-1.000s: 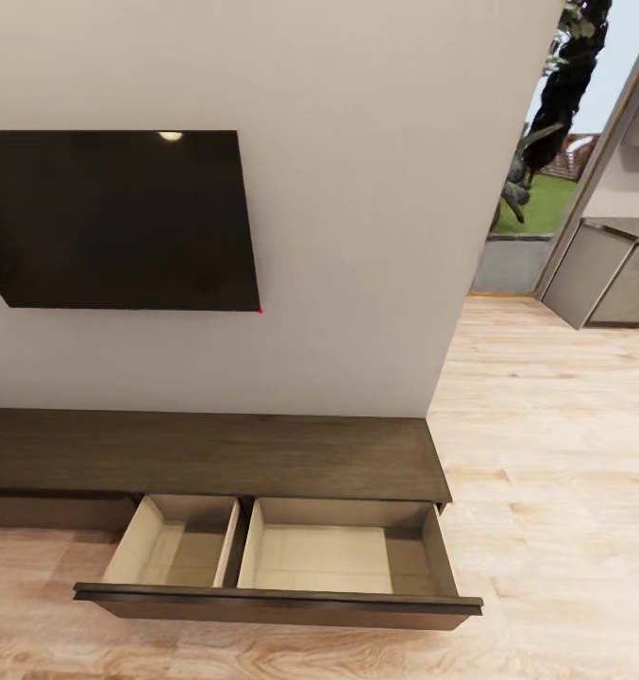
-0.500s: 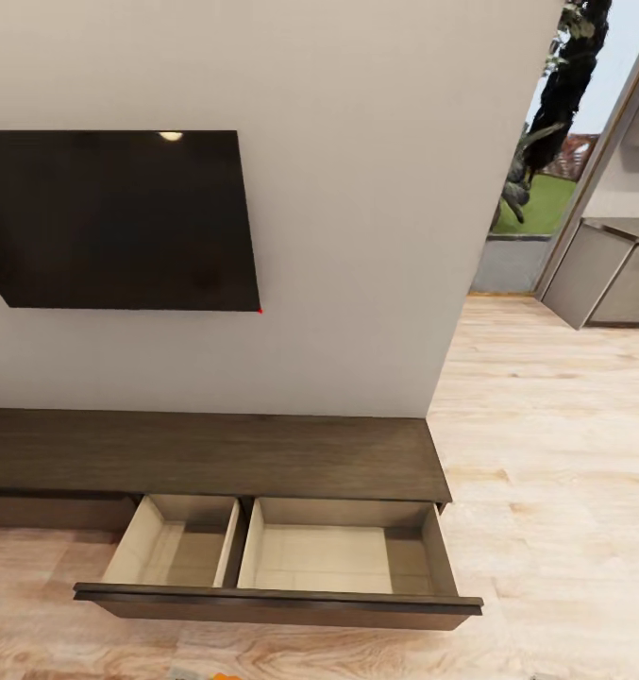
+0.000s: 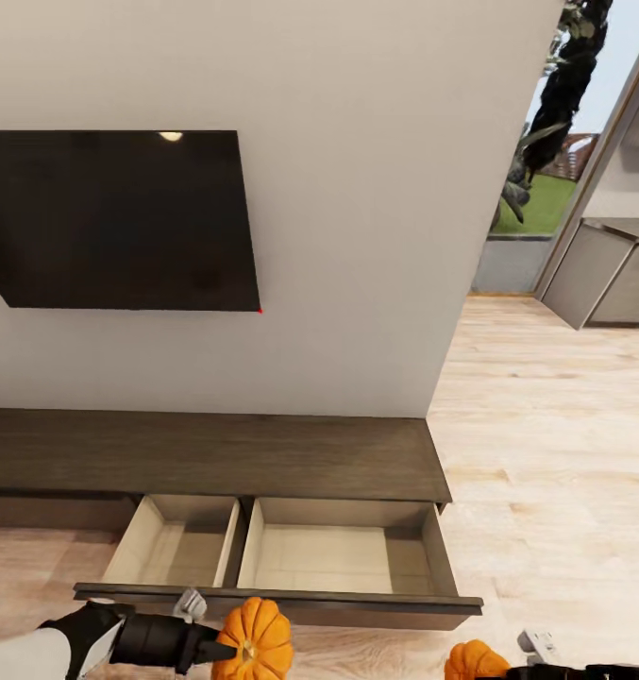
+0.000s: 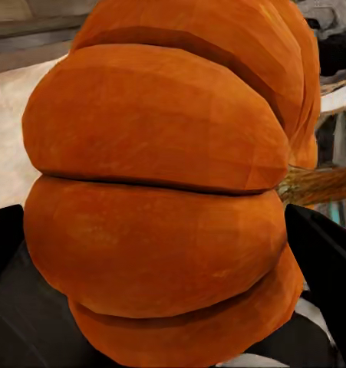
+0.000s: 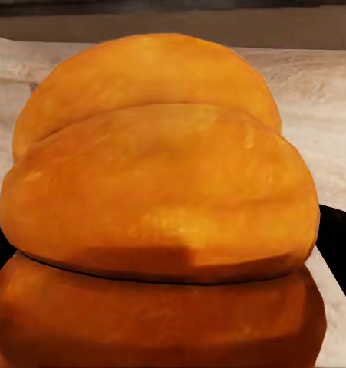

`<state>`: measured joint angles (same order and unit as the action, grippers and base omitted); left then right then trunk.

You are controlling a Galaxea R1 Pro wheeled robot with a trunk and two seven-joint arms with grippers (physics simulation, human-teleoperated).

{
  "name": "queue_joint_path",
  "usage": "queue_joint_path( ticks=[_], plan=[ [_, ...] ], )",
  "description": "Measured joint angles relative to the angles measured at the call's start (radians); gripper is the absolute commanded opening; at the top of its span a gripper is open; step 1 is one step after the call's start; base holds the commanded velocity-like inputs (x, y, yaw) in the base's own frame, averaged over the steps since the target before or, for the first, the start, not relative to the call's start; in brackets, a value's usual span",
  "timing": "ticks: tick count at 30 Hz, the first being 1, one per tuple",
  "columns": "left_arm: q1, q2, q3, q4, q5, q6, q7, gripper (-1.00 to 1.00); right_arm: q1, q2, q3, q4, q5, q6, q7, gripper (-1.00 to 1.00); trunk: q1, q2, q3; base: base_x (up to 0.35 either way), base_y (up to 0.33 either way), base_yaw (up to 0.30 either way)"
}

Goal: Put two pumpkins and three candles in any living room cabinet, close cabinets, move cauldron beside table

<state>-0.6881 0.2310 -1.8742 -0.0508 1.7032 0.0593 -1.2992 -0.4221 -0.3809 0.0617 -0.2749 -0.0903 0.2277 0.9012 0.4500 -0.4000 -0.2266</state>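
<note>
From the head view, my left gripper [image 3: 227, 652] sits at the lower left of the frame, clamped on a bright-orange ribbed pumpkin [image 3: 254, 638] that overlaps the front edge of the long dark-brown wood cabinet [image 3: 215, 455]. My right gripper [image 3: 508, 672] pokes in at the lower right corner, clasping a second orange ribbed pumpkin [image 3: 475, 661] cut off by the bottom edge. The cabinet's pale beige pulled-out drawer [image 3: 324, 557] lies open across the lower middle, its two compartments split by a divider, its front rail just above the left pumpkin. Bare light wood floor [image 3: 546, 444] spreads to the right of the cabinet's end. A black wall-mounted flat screen [image 3: 121, 219] hangs at the upper left, well above the cabinet top.

In the left wrist view, the first pumpkin [image 4: 165, 192] crowds nearly to every edge, with black gripper parts at both lower corners touching it.

In the right wrist view, the second pumpkin [image 5: 161, 222] runs off the bottom edge, with floor planks [image 5: 326, 100] behind and black gripper parts beside it low down.
</note>
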Motion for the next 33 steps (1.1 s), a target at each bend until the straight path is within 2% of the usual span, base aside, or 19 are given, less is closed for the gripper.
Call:
queue_joint_path(
  ticks=[2, 3, 6, 7, 10, 12, 13, 15, 18, 19, 22, 25, 26, 28, 30, 33],
  plan=[
    [-0.017, -0.002, 0.016, 0.000, 0.002, 0.000, -0.038, -1.00, 0.000, -0.008, 0.000, -0.019, 0.001, 0.006, 0.043, -1.00, 0.000, 0.000, 0.000, 0.000, 0.000, 0.000],
    [-0.030, -0.004, 0.005, -0.001, 0.001, 0.000, -0.064, -1.00, 0.000, -0.018, -0.003, -0.031, -0.003, 0.010, 0.084, -1.00, 0.000, 0.000, 0.000, 0.000, 0.000, 0.000],
    [-0.057, -0.010, 0.010, -0.001, 0.001, 0.002, -0.113, -1.00, 0.000, -0.036, -0.006, -0.051, -0.006, 0.018, 0.170, -1.00, 0.000, 0.000, 0.000, 0.000, 0.000, 0.000],
    [-0.070, -0.015, 0.003, -0.001, 0.001, 0.003, -0.135, -1.00, 0.000, -0.043, -0.007, -0.068, -0.008, 0.035, 0.202, -1.00, 0.000, 0.000, 0.000, 0.000, 0.000, 0.000],
    [-0.101, -0.032, 0.003, -0.002, 0.001, 0.008, -0.160, -1.00, 0.000, -0.050, -0.009, -0.124, -0.009, 0.114, 0.238, -1.00, 0.000, 0.000, 0.000, 0.000, 0.000, 0.000],
    [-0.114, -0.044, 0.008, -0.002, 0.002, 0.010, -0.165, -1.00, 0.000, -0.050, -0.008, -0.160, -0.008, 0.164, 0.250, -1.00, 0.000, 0.000, 0.000, 0.000, 0.000, 0.000],
    [-0.123, -0.059, -0.001, -0.003, 0.002, 0.011, -0.168, -1.00, 0.000, -0.050, -0.009, -0.192, -0.011, 0.206, 0.264, -1.00, 0.000, 0.000, 0.000, 0.000, 0.000, 0.000],
    [-0.131, -0.072, 0.010, -0.003, 0.001, 0.014, -0.168, -1.00, 0.000, -0.051, -0.008, -0.214, -0.007, 0.247, 0.287, -1.00, 0.000, 0.000, 0.000, 0.000, 0.000, 0.000],
    [-0.150, -0.084, 0.009, -0.004, 0.001, 0.023, -0.168, -1.00, 0.000, -0.051, -0.008, -0.253, -0.010, 0.321, 0.361, -1.00, 0.000, 0.000, 0.000, 0.000, 0.000, 0.000],
    [-0.154, -0.085, 0.016, -0.005, 0.002, 0.025, -0.169, -1.00, 0.000, -0.051, -0.009, -0.263, -0.009, 0.334, 0.379, -1.00, 0.000, 0.000, 0.000, 0.000, 0.000, 0.000],
    [-0.169, -0.091, 0.006, -0.007, 0.001, 0.033, -0.169, -1.00, 0.000, -0.052, -0.008, -0.291, -0.008, 0.377, 0.416, -1.00, 0.000, 0.000, 0.000, 0.000, 0.000, 0.000],
    [-0.186, -0.106, 0.019, -0.009, 0.002, 0.048, -0.168, -1.00, 0.000, -0.052, -0.008, -0.327, -0.008, 0.431, 0.452, -1.00, 0.000, 0.000, 0.000, 0.000, 0.000, 0.000],
    [-0.203, -0.118, -0.003, -0.009, 0.001, 0.054, -0.166, -1.00, 0.000, -0.050, -0.009, -0.362, -0.012, 0.457, 0.477, -1.00, 0.000, 0.000, 0.000, 0.000, 0.000, 0.000],
    [-0.212, -0.124, 0.022, -0.006, 0.004, 0.057, -0.160, -1.00, 0.000, -0.049, -0.012, -0.400, -0.010, 0.463, 0.484, -1.00, 0.000, 0.000, 0.000, 0.000, 0.000, 0.000],
    [-0.227, -0.159, 0.009, -0.002, 0.006, 0.056, -0.106, -1.00, -0.017, -0.044, -0.108, -0.465, -0.014, 0.500, 0.480, -1.00, 0.000, 0.000, 0.000, 0.000, 0.000, 0.000],
    [-0.238, -0.197, 0.010, -0.001, 0.008, 0.054, -0.068, -1.00, -0.078, -0.018, -0.152, -0.464, -0.018, 0.510, 0.479, -1.00, 0.000, 0.000, 0.000, 0.000, 0.000, 0.000]
  ],
)
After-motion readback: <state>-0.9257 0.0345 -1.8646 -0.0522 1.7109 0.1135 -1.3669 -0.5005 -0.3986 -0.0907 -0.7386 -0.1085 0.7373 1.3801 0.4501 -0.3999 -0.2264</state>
